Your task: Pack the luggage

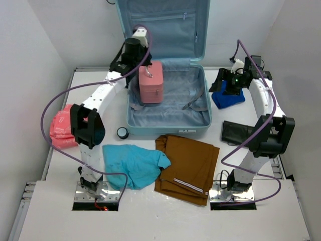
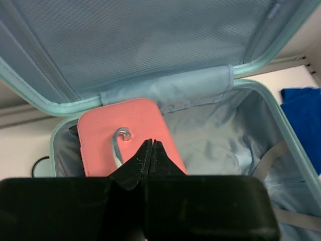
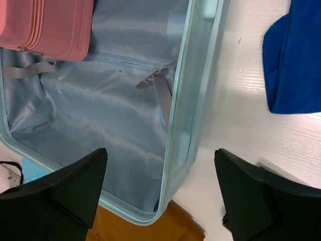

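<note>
The luggage (image 1: 168, 131) lies open mid-table, lid upright at the back, grey-blue lining showing (image 2: 215, 140) (image 3: 100, 110). A small pink case (image 1: 150, 83) stands inside its left half. My left gripper (image 1: 136, 75) hangs just above that case's top (image 2: 130, 125), shut and empty, fingertips (image 2: 150, 143) beside the metal handle (image 2: 119, 138). My right gripper (image 1: 225, 86) hovers open over the luggage's right rim (image 3: 183, 100), one finger (image 3: 75, 186) above the lining, the other (image 3: 251, 196) above the table. The pink case (image 3: 45, 25) shows at the upper left of the right wrist view.
A folded blue cloth (image 1: 228, 98) (image 3: 296, 60) lies right of the luggage, a black pouch (image 1: 235, 133) nearer. Brown trousers (image 1: 188, 165) and a teal shirt (image 1: 133, 163) lie in front. A pink packet (image 1: 60, 128) sits far left, a small round black item (image 1: 123, 132) by the front corner.
</note>
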Tool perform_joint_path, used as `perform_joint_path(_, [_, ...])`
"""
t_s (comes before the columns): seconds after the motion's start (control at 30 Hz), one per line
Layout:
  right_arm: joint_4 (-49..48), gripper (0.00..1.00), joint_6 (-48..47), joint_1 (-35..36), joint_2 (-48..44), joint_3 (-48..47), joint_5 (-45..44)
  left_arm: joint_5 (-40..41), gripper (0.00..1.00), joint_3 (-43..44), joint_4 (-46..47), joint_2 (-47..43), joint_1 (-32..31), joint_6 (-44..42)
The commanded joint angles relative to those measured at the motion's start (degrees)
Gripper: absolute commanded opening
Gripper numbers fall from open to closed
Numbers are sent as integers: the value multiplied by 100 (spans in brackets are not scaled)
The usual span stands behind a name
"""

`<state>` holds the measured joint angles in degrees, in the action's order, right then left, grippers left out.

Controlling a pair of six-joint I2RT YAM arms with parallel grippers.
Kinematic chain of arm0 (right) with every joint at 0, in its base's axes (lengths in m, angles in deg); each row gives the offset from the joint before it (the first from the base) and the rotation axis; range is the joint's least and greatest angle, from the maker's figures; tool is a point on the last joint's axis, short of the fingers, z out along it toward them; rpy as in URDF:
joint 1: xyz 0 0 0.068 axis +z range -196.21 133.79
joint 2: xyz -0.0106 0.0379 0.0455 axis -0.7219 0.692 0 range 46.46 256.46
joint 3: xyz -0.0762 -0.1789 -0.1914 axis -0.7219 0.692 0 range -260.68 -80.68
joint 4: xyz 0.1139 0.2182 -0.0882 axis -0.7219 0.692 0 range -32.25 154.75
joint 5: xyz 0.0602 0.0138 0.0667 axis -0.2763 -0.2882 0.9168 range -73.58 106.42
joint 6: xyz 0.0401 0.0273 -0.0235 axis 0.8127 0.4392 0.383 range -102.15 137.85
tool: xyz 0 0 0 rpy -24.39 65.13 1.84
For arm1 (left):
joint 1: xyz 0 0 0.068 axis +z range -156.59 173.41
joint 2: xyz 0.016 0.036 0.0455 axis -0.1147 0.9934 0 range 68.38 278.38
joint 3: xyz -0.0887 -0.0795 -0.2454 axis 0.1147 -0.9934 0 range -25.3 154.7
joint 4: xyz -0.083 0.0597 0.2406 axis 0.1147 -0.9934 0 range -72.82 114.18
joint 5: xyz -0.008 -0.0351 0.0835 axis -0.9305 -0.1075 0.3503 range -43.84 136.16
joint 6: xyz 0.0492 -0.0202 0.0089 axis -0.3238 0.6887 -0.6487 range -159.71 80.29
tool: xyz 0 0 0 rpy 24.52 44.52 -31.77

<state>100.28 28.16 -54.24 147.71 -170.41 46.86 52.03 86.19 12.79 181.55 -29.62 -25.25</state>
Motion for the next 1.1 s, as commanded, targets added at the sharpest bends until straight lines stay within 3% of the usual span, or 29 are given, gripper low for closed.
perform_joint_path(0.0, [-42, 87, -81, 56, -18, -167, 112, -1374, 0, -38, 278, 276, 639, 1092])
perform_joint_path(0.23, [-7, 86, -125, 47, -9, -141, 234, -2509, 0, -478, 1034, 592, 1037, 1947])
perform_joint_path(0.5, [28, 86, -231, 65, -18, -62, 226, -2793, 0, -444, 1412, 664, 1142, 2184])
perform_joint_path(0.63, [10, 86, -222, 82, -9, -53, 252, -2364, 0, -320, 1272, 523, 1142, 2131])
perform_joint_path(0.8, [-7, 86, -213, 100, 17, -79, 235, -1273, 0, -267, 1009, 329, 1142, 2131])
perform_joint_path(1.07, [11, 86, -248, 162, 61, -88, 208, -3203, 0, -373, 2079, 329, 1266, 2571])
